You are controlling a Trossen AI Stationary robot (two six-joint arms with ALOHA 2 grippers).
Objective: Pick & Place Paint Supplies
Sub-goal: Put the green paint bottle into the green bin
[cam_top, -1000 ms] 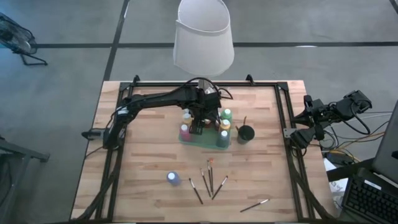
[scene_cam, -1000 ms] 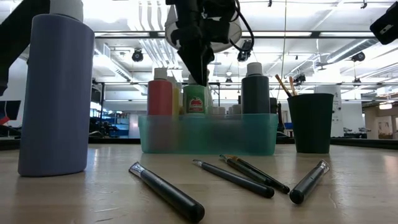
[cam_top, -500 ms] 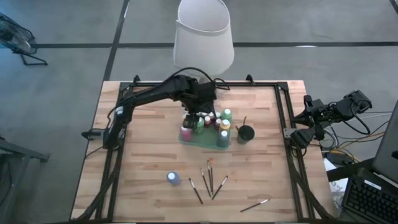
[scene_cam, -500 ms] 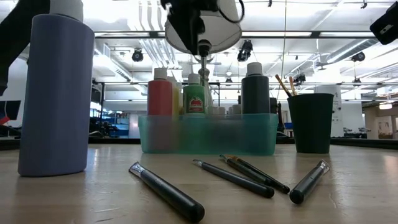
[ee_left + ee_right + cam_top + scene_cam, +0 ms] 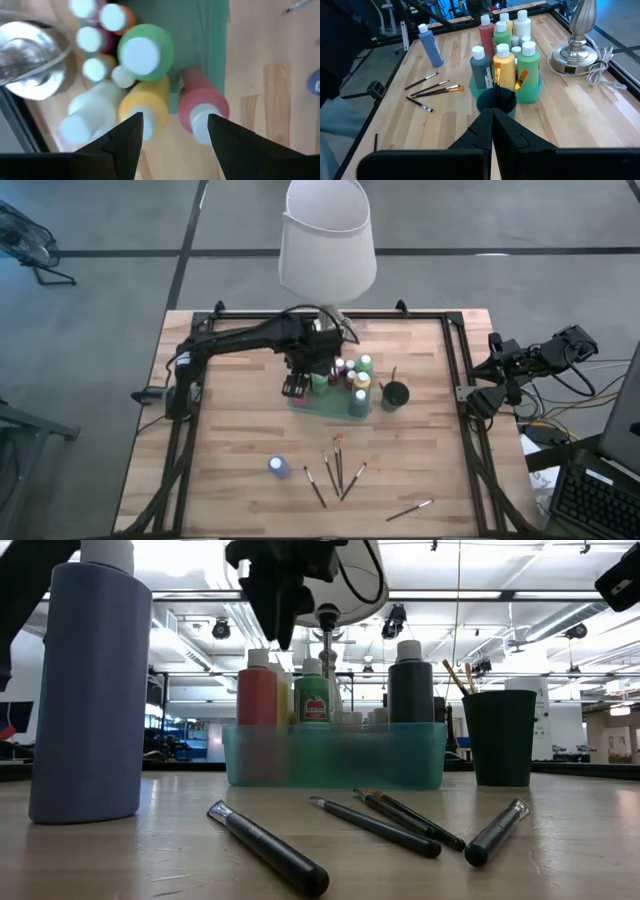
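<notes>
Paint bottles (image 5: 345, 380) stand packed in a teal tray (image 5: 330, 408) near the middle of the wooden table (image 5: 230, 450), their white caps up. From the right wrist view the tray holds a red bottle (image 5: 486, 33), a green one (image 5: 528, 59), a yellow one (image 5: 503, 64), a dark teal one (image 5: 479, 67) and a white one (image 5: 522, 24). A black cup (image 5: 396, 394) with two brushes (image 5: 520, 79) in it stands just beside the tray, on the side toward the right arm. A lone blue bottle (image 5: 279, 466) stands well apart from the tray, toward the table's front edge. Near it, also in front of the tray, four paintbrushes (image 5: 337, 470) lie close together, and a fifth brush (image 5: 409, 509) lies farther off toward the front right corner. Behind the tray stands the lamp (image 5: 327, 240) on its silver base (image 5: 572, 56).

The left gripper (image 5: 296, 385) hangs above the tray's left end, its fingers (image 5: 122, 137) spread apart and empty over the red and yellow bottles. The right gripper (image 5: 491, 127) waits over the table's right edge, fingers pressed together with nothing between them.
</notes>
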